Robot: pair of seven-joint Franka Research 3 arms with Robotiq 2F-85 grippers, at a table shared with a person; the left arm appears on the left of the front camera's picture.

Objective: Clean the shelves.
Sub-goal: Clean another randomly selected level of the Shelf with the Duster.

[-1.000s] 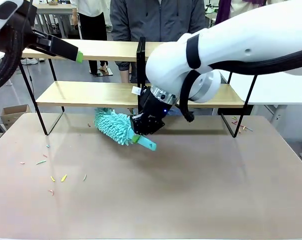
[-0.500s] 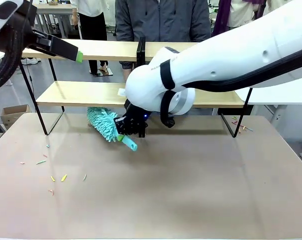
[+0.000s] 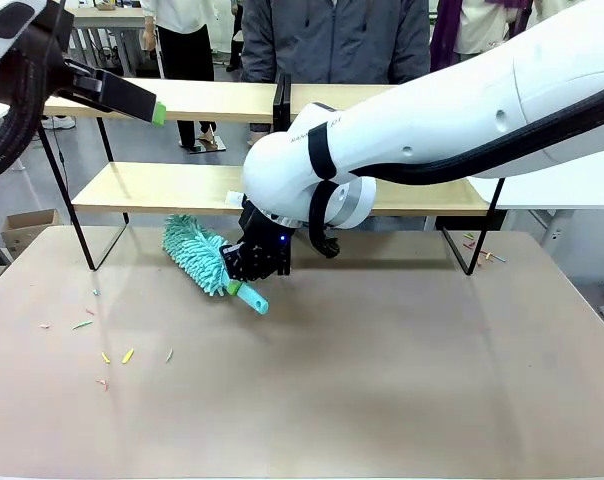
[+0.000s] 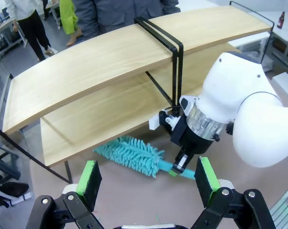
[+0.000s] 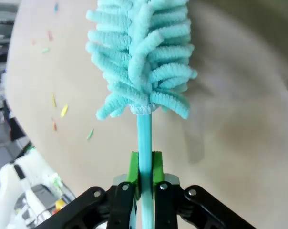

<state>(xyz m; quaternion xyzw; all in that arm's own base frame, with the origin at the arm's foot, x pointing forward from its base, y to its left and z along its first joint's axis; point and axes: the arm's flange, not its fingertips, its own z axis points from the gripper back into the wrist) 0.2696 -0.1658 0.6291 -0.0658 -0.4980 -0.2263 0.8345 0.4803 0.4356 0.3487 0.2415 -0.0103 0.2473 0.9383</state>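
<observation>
The shelves (image 3: 182, 187) are a two-tier light-wood rack in a black frame at the table's far side, also seen from above in the left wrist view (image 4: 101, 62). A teal fluffy duster (image 3: 195, 255) lies low over the tabletop under the lower board, left of the central post. My right gripper (image 3: 244, 272) is shut on its handle; the right wrist view shows the green pads (image 5: 133, 167) clamping the teal stick, with the duster head (image 5: 141, 62) beyond my gripper (image 5: 144, 164). My left gripper (image 3: 152, 108) hovers at the upper board's left end, open and holding nothing (image 4: 148, 175).
Small coloured scraps (image 3: 102, 350) lie on the beige tabletop (image 3: 382, 400) at the left, and a few more (image 3: 482, 255) by the rack's right leg. A person (image 3: 332, 40) stands behind the shelves. A cardboard box (image 3: 27, 225) sits on the floor at left.
My right arm has swept leftwards, carrying the duster along under the lower shelf towards the left section. The left arm has not moved.
</observation>
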